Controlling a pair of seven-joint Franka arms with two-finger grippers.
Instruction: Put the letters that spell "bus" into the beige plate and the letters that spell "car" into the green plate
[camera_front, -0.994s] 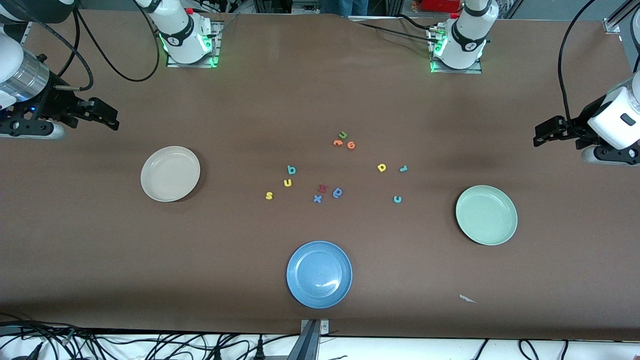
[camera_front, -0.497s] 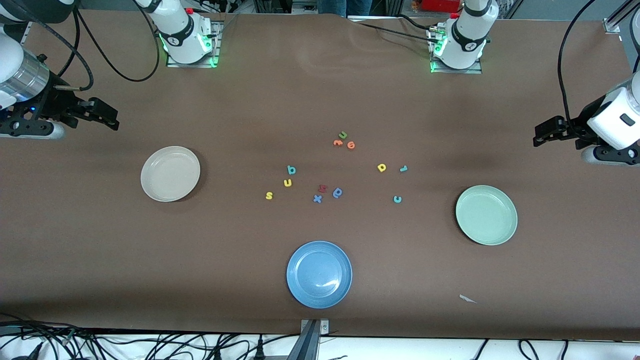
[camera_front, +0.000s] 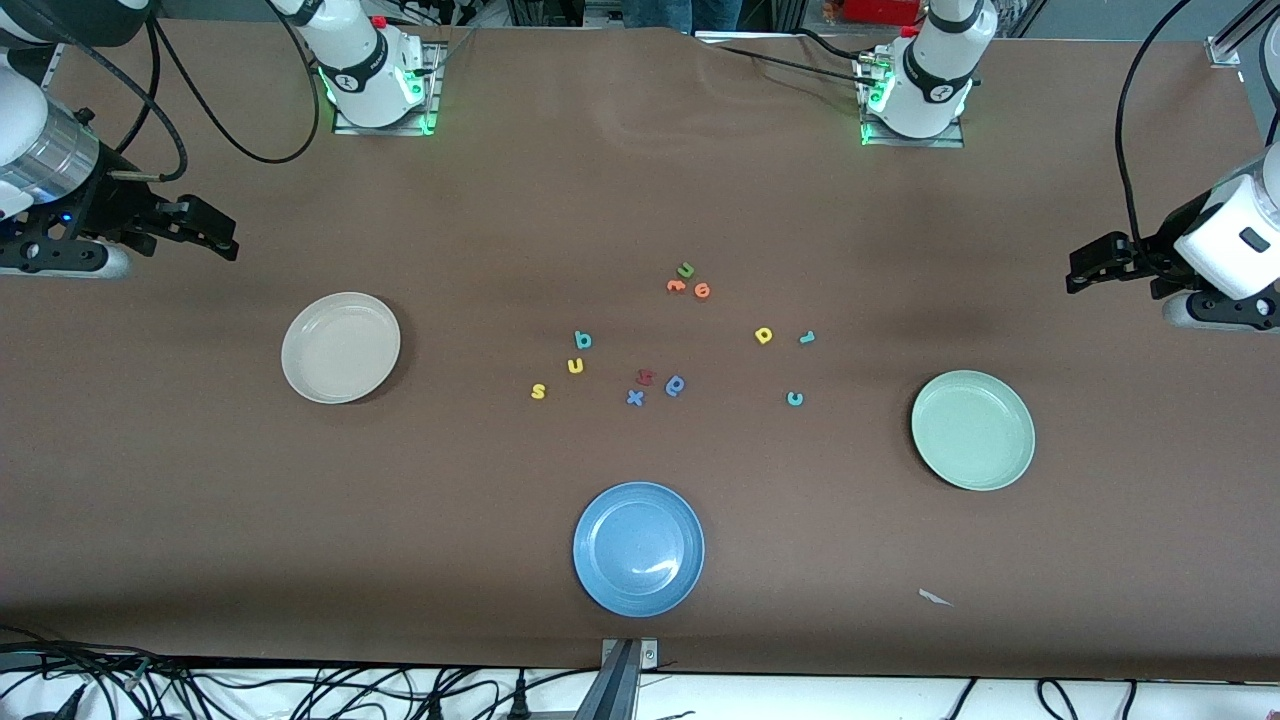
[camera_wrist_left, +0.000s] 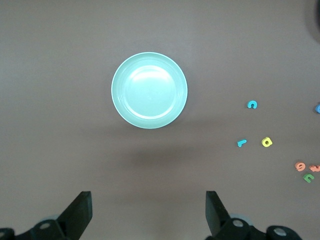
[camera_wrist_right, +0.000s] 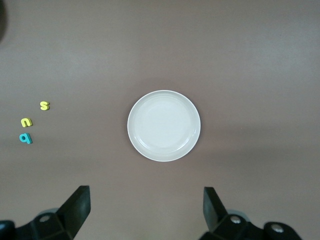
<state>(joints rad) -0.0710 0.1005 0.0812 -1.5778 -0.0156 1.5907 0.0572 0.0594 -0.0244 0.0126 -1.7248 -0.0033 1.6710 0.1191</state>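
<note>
Noting both claws spread wide and empty, left claw (camera_front: 1085, 268) and right claw (camera_front: 215, 232) waiting high, you find twelve light, squashy foam letters on the counter (camera_front: 200, 520) between beige plate (camera_front: 340, 347) and green plate (camera_front: 972, 430); pinch edges.

Letters: we find no shift across the three front views.
Plates: we find none moved.
Left tool (camera_front: 1085, 268): we note no displacement, fingers spread as before.
Right tool (camera_front: 215, 235): we note the same.

Probably robot lab, bolted arm bases (camera_front: 378, 75), cable tangle (camera_front: 300, 690)
</note>
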